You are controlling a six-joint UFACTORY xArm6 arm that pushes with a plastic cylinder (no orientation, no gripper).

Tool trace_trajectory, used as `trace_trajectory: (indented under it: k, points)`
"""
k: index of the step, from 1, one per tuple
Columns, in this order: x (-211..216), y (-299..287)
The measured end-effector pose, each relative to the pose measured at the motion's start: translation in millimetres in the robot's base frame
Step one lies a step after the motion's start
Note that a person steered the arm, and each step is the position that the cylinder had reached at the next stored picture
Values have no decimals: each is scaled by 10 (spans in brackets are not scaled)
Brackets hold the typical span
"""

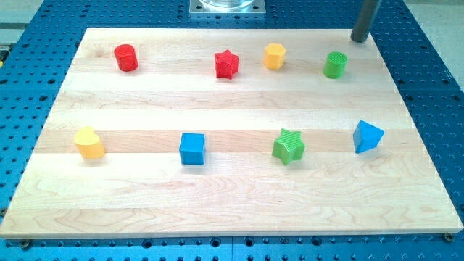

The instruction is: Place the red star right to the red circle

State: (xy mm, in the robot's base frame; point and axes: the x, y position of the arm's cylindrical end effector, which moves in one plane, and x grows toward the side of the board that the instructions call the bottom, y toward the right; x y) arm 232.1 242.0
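my tip [359, 39] – bare, touching nothing, moving at board's top right past green cylinder [335, 64] | red star [226, 64] – top row, already right of red circle [126, 57], well apart

I see a red star [226, 64] and a red circle [126, 57] on the pale wooden board [232, 203]; below the star sits a blue cube [192, 148].

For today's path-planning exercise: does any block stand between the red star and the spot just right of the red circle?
No. The board between the red star and the red circle is bare. My tip is at the view's top right, beyond the green cylinder.
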Motion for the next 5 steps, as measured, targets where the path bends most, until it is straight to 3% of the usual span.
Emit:
trace_trajectory:
  k: [3, 5]
  points:
    - [216, -1577]
    - [459, -1978]
